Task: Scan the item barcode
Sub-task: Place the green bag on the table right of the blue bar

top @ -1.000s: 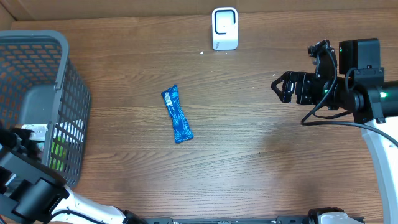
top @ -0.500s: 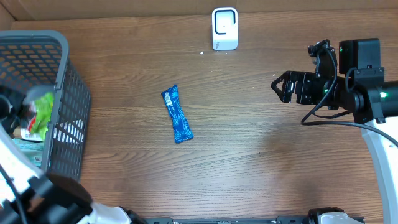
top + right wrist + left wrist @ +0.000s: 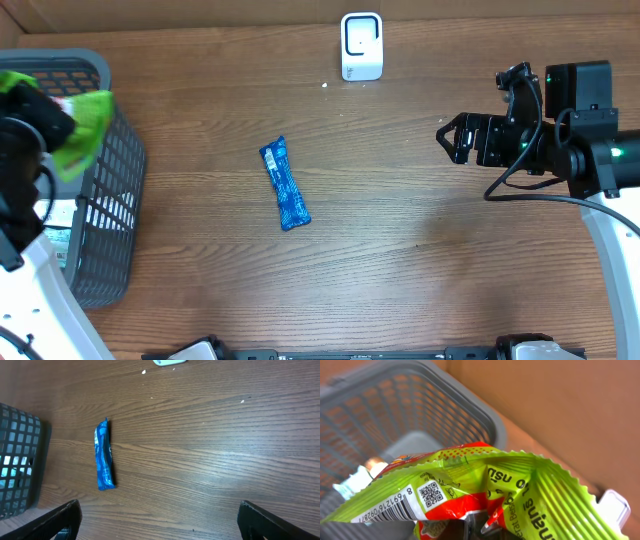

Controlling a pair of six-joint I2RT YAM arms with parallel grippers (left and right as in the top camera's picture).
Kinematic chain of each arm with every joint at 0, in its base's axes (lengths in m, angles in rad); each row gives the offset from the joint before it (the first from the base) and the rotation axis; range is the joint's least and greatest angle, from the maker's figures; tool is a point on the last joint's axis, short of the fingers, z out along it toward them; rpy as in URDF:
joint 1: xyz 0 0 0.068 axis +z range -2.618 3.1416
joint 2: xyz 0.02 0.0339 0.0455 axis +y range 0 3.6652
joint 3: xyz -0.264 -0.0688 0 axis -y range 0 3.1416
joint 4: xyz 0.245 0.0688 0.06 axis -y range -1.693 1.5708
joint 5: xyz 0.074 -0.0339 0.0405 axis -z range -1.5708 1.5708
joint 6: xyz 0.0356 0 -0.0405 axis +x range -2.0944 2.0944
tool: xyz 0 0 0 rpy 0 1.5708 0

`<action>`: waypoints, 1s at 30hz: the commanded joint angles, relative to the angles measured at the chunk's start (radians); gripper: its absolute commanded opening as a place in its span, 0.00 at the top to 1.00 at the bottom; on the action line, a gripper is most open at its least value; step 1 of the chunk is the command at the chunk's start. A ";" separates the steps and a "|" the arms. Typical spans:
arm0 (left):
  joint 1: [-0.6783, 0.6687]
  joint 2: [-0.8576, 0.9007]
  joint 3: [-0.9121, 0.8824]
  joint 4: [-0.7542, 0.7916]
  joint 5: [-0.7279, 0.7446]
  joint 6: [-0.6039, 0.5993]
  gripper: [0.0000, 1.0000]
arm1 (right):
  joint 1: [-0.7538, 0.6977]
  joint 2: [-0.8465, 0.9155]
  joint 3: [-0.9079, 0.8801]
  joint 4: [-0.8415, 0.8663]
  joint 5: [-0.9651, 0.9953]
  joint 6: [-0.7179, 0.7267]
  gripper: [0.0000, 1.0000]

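My left gripper [image 3: 42, 118] is shut on a green and red snack bag [image 3: 88, 128] and holds it above the grey basket [image 3: 112, 185]. In the left wrist view the bag [image 3: 520, 485] fills the lower frame. Its barcode [image 3: 382, 511] and QR code face the camera, and the jaws [image 3: 487, 529] pinch its lower edge. The white scanner [image 3: 361, 45] stands at the table's far edge. A corner of what looks like the scanner [image 3: 615, 505] shows past the bag. My right gripper [image 3: 447, 141] hovers open at the right, with nothing between its fingers [image 3: 55, 522].
A blue wrapped bar [image 3: 285, 185] lies on the wooden table left of centre, and the right wrist view shows the bar [image 3: 104, 455] too. More packets lie in the basket [image 3: 420, 405]. A cardboard wall backs the table.
My left arm has risen out of the basket with the green bag, carrying it up and toward the far side. The right arm and the blue bar have not moved.
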 commanded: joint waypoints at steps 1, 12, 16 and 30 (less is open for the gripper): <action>-0.125 0.018 -0.007 -0.037 -0.006 0.026 0.96 | 0.005 0.002 0.006 0.009 0.006 -0.005 0.00; -0.550 0.164 -0.308 0.072 0.002 -0.160 0.96 | 0.003 0.002 0.006 0.008 0.053 0.036 0.01; -0.700 0.283 -0.420 0.282 0.101 -0.208 0.96 | 0.003 0.002 0.006 -0.002 0.077 0.053 0.01; -0.937 0.695 -0.435 0.480 0.144 -0.307 0.96 | 0.004 0.019 0.005 -0.048 0.093 0.052 0.01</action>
